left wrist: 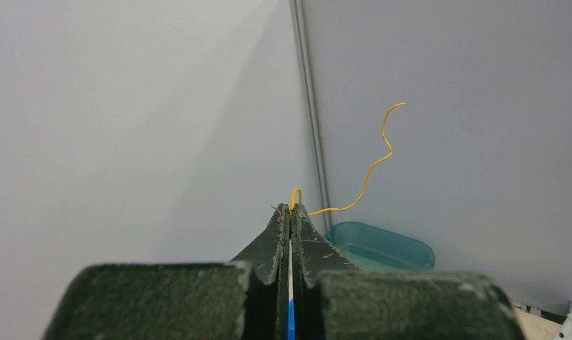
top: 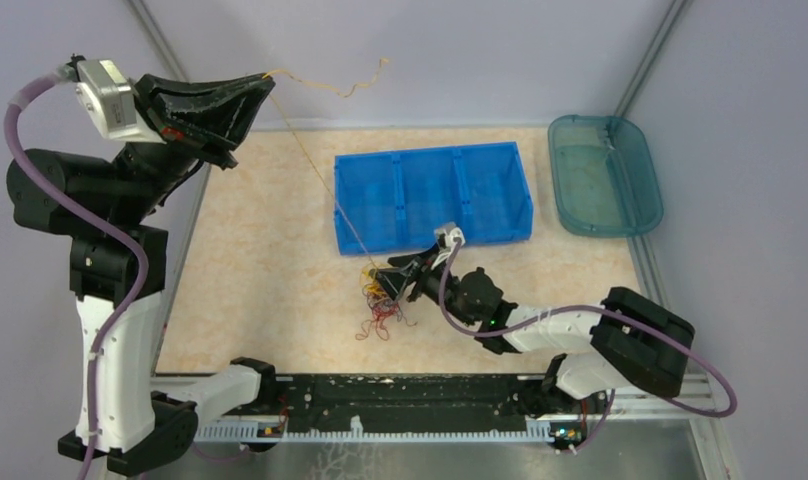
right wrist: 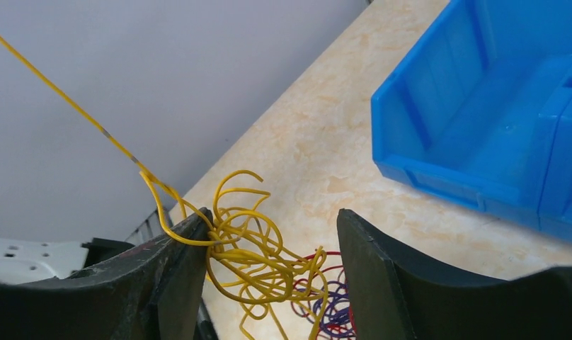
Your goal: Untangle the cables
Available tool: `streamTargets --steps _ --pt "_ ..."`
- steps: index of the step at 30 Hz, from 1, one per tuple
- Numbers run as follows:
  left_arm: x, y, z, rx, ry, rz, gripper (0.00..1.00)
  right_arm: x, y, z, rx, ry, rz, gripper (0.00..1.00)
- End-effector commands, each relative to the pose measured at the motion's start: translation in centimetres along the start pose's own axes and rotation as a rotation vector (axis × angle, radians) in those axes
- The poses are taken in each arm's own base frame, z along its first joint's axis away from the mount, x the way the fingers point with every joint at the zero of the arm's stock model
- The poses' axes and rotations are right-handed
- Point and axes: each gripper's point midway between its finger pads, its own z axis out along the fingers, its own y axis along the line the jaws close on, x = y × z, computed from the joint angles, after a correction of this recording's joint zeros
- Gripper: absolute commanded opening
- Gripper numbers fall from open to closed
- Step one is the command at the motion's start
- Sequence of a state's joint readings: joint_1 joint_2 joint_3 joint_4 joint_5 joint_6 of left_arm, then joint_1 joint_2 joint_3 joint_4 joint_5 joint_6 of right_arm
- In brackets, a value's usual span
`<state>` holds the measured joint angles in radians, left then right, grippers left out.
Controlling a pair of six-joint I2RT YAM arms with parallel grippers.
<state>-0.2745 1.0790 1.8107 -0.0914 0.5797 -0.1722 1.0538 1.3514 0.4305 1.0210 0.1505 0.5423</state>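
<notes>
Your left gripper (left wrist: 292,210) clamps one yellow strand (top: 310,160); right gripper (right wrist: 270,216) straddles the cables (right wrist: 269,273), jaws apart. Expect light, springy wire; pinch strands close to the cables

Bare tabletop (top: 250,285) lies open across the left and lower centre of the overhead view. A taut yellow wire (top: 321,170) slants over it; the blue bin (top: 430,153) and teal tray (top: 605,180) fill the upper right.
</notes>
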Motion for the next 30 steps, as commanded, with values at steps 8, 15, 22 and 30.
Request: streamTargets --steps 8,15,22,30 --pt "2.3 -1.9 -2.6 0.038 0.017 0.026 0.02 -2.8 3.0 -1.8 -0.090 0.053 0.148 0.65" --pt "4.1 -1.3 -2.7 0.038 0.055 0.072 0.00 0.9 -1.6 -4.1 0.094 0.168 0.061 0.73" --pt "0.5 -0.9 -1.4 0.032 -0.043 0.135 0.00 3.8 -4.7 -6.2 0.185 0.259 -0.035 0.73" --pt "-6.0 -0.2 -0.2 -0.007 -0.201 0.267 0.00 4.4 -7.6 -6.2 0.311 0.266 -0.098 0.74"
